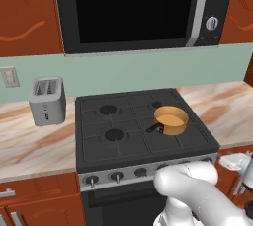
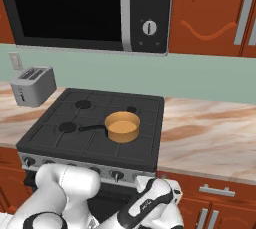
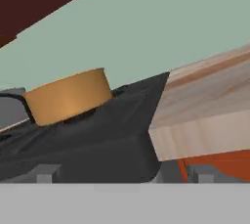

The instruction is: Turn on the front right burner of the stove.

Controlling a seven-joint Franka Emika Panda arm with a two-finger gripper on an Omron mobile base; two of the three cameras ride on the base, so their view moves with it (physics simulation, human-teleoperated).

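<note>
The stove (image 1: 133, 136) sits in the middle of the desk (image 1: 34, 146), with the marble top on both sides of it. It is wide from left to right, and its silver front strip (image 1: 143, 171) of small dark knobs faces the robot, running along the front edge. In the left base view two knobs (image 1: 116, 175) near the left end of the strip can be seen well; the white arm (image 1: 188, 180) covers those at the right end. In the right base view two knobs peek out between the arm parts.

An orange pot (image 2: 122, 126) stands on the front right burner, close to the stove's right edge. Its dark handle (image 2: 92, 128) points left across the grates. The two left burners (image 1: 113, 134) are bare.

A silver toaster (image 1: 47, 100) stands on the left part of the desk, close beside the stove. The right part of the desk (image 2: 210, 138) is open marble. A black microwave (image 1: 133, 10) hangs above the stove, leaving room over the pot.

The gripper (image 2: 167, 185) is low, in front of the stove's right front corner, just below the desk's edge. The hand view looks up past that corner at the pot (image 3: 68, 96). I cannot tell if the gripper is open or closed.
</note>
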